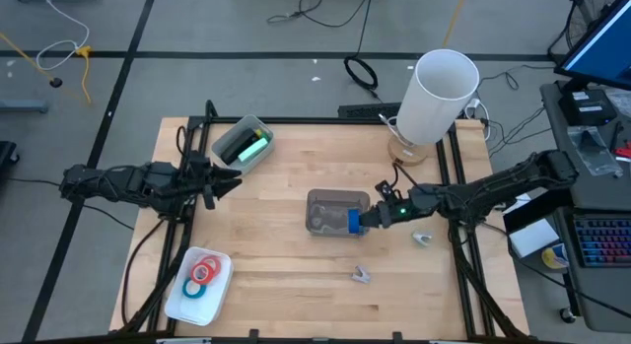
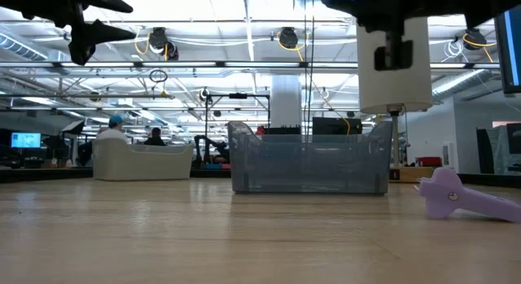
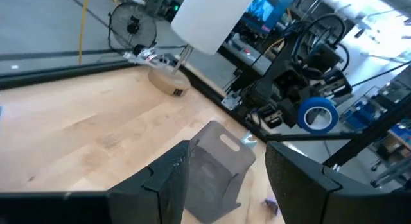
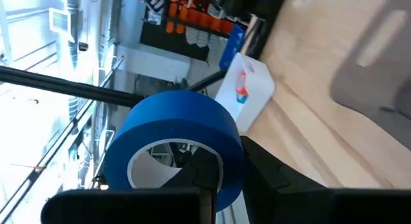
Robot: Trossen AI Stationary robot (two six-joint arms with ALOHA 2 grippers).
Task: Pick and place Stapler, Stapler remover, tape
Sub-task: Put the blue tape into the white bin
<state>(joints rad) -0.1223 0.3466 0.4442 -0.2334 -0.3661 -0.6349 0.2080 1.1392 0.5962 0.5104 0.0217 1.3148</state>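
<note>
My right gripper (image 1: 361,221) is shut on a blue tape roll (image 1: 352,221) above the right end of the grey bin (image 1: 333,211). The left wrist view also shows this roll (image 3: 318,113) held off the table. Red and blue tape rolls (image 1: 202,273) lie in the white tray (image 1: 219,290) at the near left. The mint-green stapler (image 1: 252,147) lies in a clear bin (image 1: 237,137) at the far left. My left gripper (image 1: 232,181) hangs open above the table, near that bin. A pale staple remover (image 1: 422,239) and a lavender one (image 1: 361,275) rest on the wood. My right gripper holds the blue tape roll (image 4: 173,137) by its ring wall (image 4: 221,156). One finger (image 4: 196,169) reaches into the pale core and the other (image 4: 273,176) lies outside. The fingers come about level from the table's right. The roll is lifted clear.
A tall white cylinder on a wooden base (image 1: 439,93) stands at the far right corner. In the low view the lavender remover (image 2: 456,194) lies to the right of the grey bin (image 2: 309,166). Bare wood lies between the bins and the tray.
</note>
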